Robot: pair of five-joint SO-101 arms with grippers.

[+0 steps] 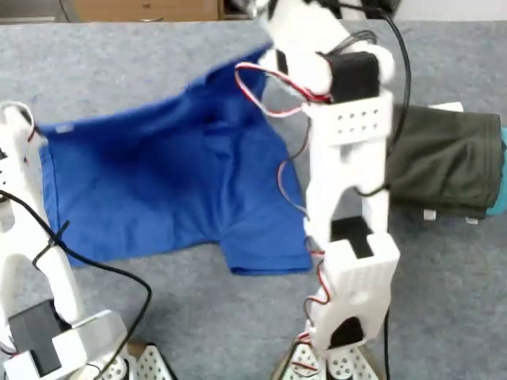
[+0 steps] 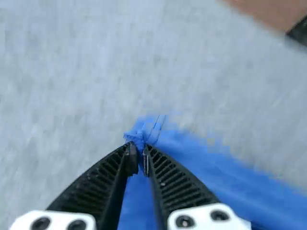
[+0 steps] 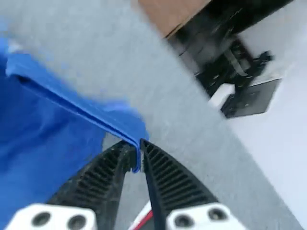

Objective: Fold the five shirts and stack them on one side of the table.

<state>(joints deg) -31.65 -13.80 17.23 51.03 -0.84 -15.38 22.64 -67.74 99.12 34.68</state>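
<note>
A blue shirt lies spread across the grey table, with its far right part lifted. My left gripper is shut on a bunched corner of the blue shirt; in the high view that corner is at the shirt's left edge, by the left arm. My right gripper is shut on a folded edge of the blue shirt, held above the table. In the high view the right arm stretches from the front edge to the shirt's far corner. A folded dark green shirt lies at the right side.
A teal piece of cloth peeks out past the dark green shirt at the table's right edge. Bare grey table shows at the front right and along the back. A wooden panel and dark equipment stand beyond the far edge.
</note>
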